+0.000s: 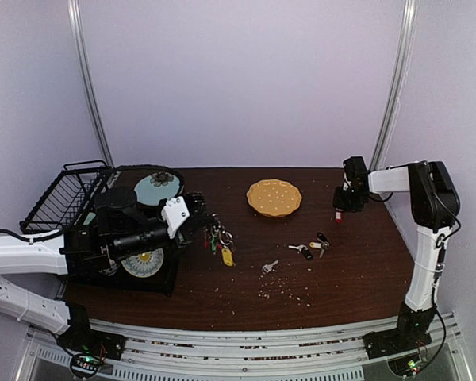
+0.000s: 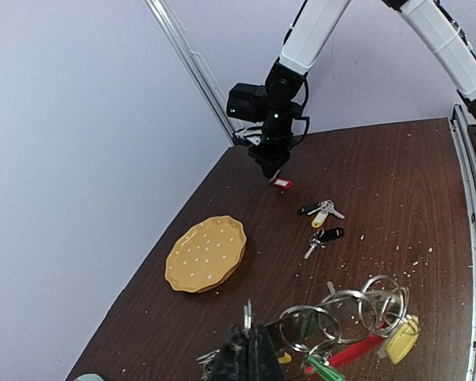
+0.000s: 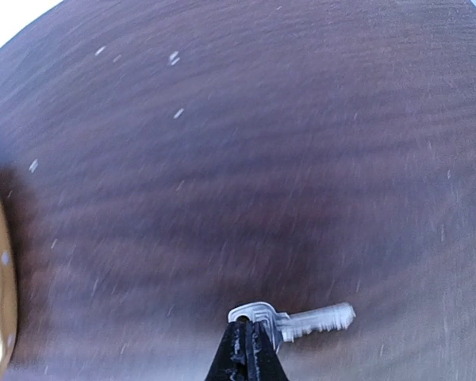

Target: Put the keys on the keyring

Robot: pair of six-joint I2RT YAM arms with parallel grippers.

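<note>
Keyring (image 2: 361, 348) of large silvery wire loops with one red curved section is held at one end by the left gripper (image 2: 248, 349), whose jaws are pressed together on a thin loop. Its long axis runs from the fingertips out to the right in the left wrist view. A yellow tag (image 2: 402, 337) is seen at the far end and a green tag (image 2: 321, 369) beside the red section. In the top view it is seen to hang from the gripper toward the middle of the table. Whether its lowest part touches the wood cannot be told.

A small silver key (image 3: 293, 321) is clamped by its head between the closed jaws of the right gripper (image 3: 246, 353). Its long axis lies across the right wrist view, with the blade pointed to the right and a little upward. A small red tag (image 2: 282, 183) is seen just below this gripper.

Pale lilac walls (image 1: 238, 79) close the scene on three sides. The dark brown wooden table (image 1: 365, 278) is marked with grain lines. A black wire basket (image 1: 63, 194) is placed at its far left corner. A round yellow plate (image 1: 274, 197) with pale dots lies near the far edge, between the two grippers. Loose keys (image 1: 311, 248) with black heads and a yellow tag are gathered to the right of the middle, apart from the plate. One bare key (image 1: 270, 267) lies alone, nearer to the keyring. Pale crumbs (image 1: 285, 292) are scattered toward the near edge.
</note>
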